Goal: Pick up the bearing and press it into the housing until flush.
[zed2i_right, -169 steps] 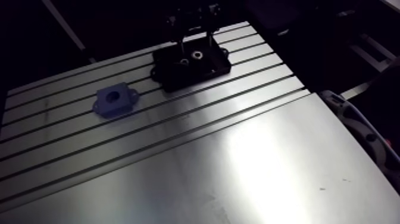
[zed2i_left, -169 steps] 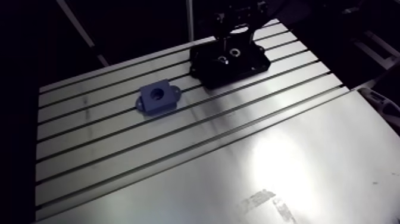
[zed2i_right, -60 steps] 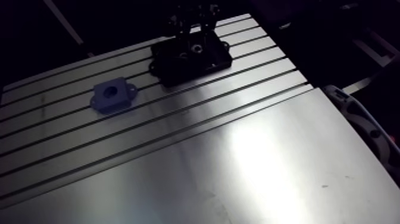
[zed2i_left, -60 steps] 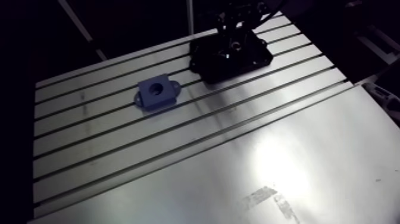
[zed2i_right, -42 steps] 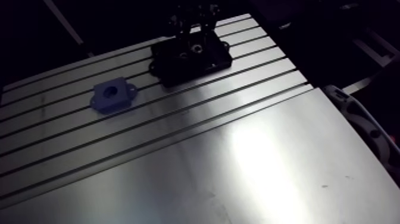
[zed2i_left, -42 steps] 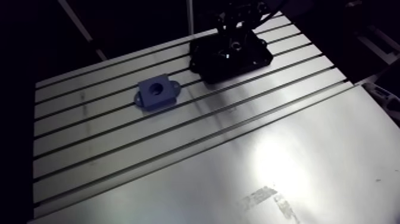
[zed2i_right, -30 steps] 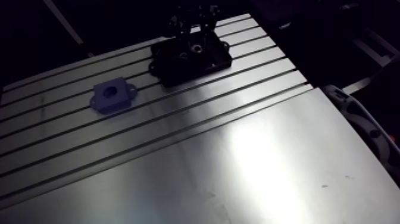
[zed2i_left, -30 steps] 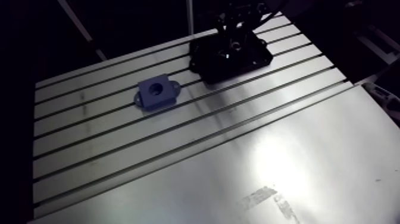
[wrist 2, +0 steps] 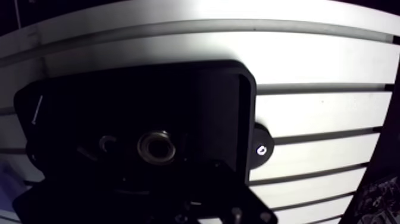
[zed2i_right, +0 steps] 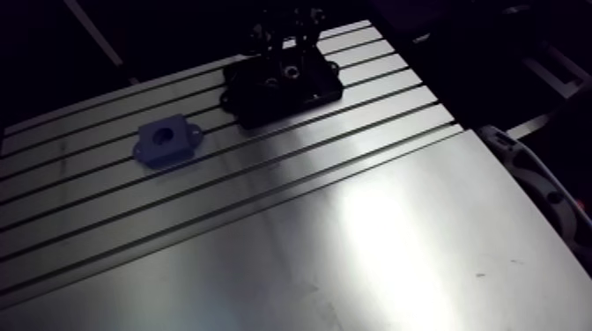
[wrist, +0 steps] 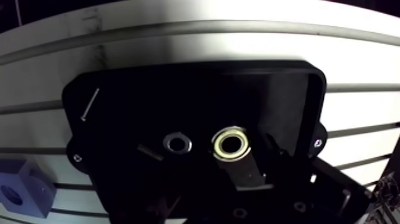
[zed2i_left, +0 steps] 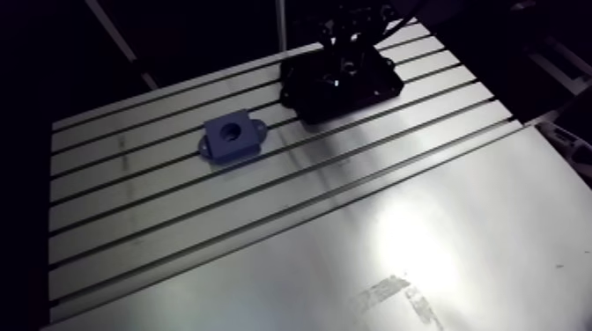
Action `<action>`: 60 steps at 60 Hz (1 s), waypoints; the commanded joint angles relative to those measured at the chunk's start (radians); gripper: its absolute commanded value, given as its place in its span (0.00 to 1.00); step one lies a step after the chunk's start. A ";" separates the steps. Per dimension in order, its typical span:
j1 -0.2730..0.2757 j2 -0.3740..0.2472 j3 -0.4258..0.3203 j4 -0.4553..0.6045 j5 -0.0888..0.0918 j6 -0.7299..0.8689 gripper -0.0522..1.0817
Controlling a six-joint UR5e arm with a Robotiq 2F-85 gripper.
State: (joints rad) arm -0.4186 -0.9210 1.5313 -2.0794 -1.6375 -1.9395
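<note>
Arm view: gripper (zed2i_left: 346,53) hangs over the black tray (zed2i_left: 352,99) at the far side of the slotted table (zed2i_left: 308,229). Blue housing (zed2i_left: 233,138) sits well apart, bore up. Wrist view: bearing (wrist: 232,143) lies in the tray beside a smaller metal ring (wrist: 177,142), right at the gripper. Too dark to read whether it's spread or pinching.

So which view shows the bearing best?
The wrist view: the bearing shows close up as a bright ring lying in the black tray. In the arm view it is at most a tiny speck in that dark tray.
</note>
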 commanded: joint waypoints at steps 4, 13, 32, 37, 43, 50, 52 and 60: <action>0.000 0.000 -0.004 0.000 0.000 -0.002 0.56; 0.000 -0.003 -0.015 0.002 0.003 -0.005 0.56; 0.001 -0.043 -0.017 0.027 0.002 -0.003 0.57; 0.004 -0.058 -0.017 0.046 0.003 0.001 0.57; 0.020 -0.107 -0.012 0.090 0.007 0.010 0.58; 0.041 -0.141 -0.006 0.115 0.011 0.026 0.58; 0.049 -0.153 -0.006 0.123 0.011 0.036 0.59; 0.102 -0.208 0.004 0.159 0.012 0.068 0.59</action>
State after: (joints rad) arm -0.3818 -1.0465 1.5226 -1.9771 -1.6288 -1.9141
